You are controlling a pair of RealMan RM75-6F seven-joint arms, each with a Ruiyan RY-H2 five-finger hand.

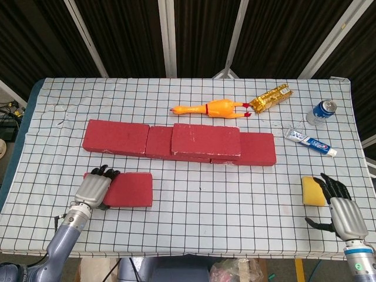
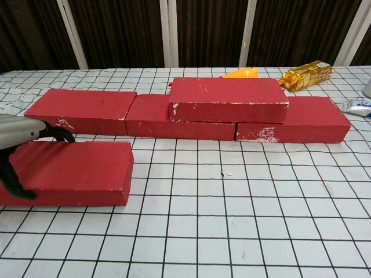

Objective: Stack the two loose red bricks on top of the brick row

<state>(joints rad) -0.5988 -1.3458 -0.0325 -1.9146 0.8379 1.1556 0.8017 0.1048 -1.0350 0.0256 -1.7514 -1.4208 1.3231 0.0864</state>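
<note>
the left hand (image 1: 92, 190) grips the left end of the loose red brick (image 1: 126, 189), fingers over its far edge, thumb on its near face; the brick row (image 1: 176, 143) lies well beyond. only the head view shows the right hand (image 1: 342, 212), fingers spread, holding nothing, beside a yellow sponge (image 1: 312, 191)

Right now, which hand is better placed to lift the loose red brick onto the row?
Left: the left hand already grips the loose brick; the right hand lies far away beside the yellow sponge.
</note>
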